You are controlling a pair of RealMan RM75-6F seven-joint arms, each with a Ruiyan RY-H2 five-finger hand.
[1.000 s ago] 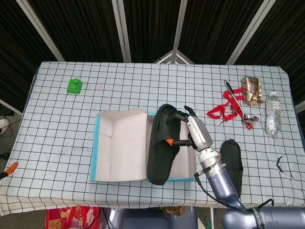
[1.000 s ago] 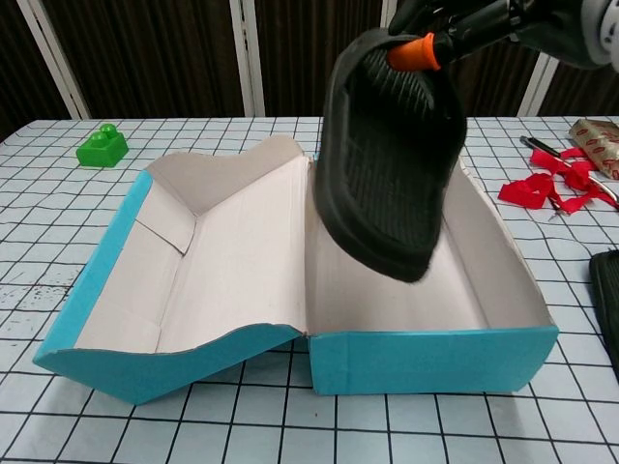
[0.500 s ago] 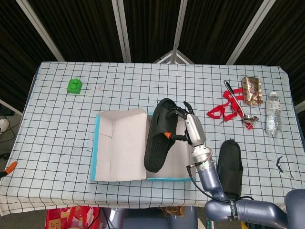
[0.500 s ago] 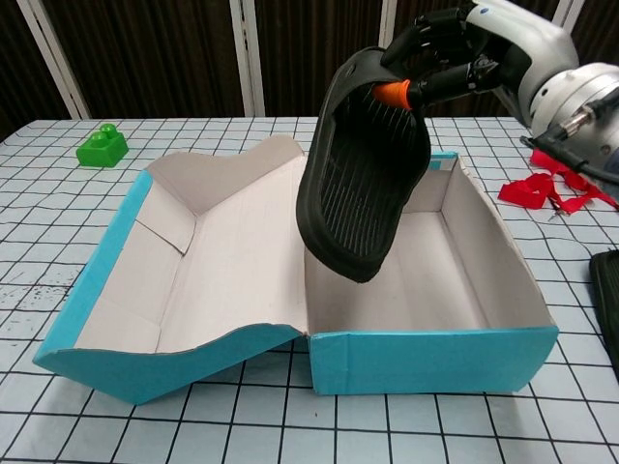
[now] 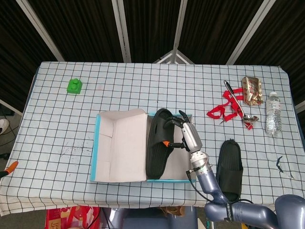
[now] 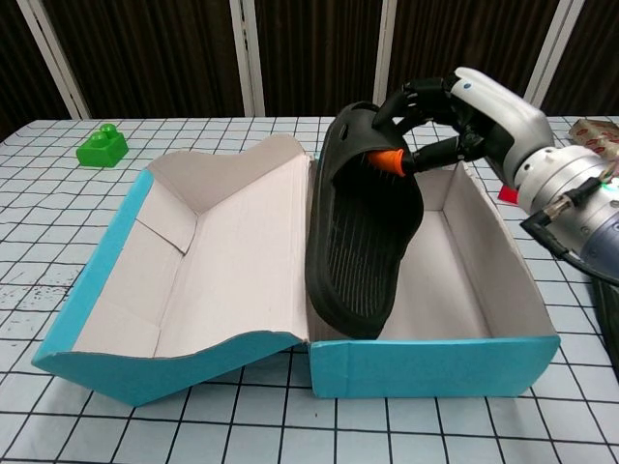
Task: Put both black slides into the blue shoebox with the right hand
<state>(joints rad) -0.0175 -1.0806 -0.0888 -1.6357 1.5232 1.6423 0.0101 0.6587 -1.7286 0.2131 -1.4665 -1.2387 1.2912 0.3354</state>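
Dark curtains back a checked table (image 5: pixel 62 129). From the left: the blue shoebox (image 6: pixel 426 362) lies open, its lid flap spread leftward. Inside it one black slide (image 6: pixel 366 232) stands tilted, heel down, the right hand (image 6: pixel 455 116) with fingers clamped on its strap — best to lay it flat against the floor before letting go. A second slide (image 5: pixel 230 162) waits on the table, right of the box.

Your robot hand (image 6: pixel 455 121) over the shoebox (image 6: pixel 435 362)
It holds one slide (image 6: pixel 363 242) tilted inside the box; the other slide (image 5: pixel 229 164) lies on the bench (image 5: pixel 119 86) just right of it.
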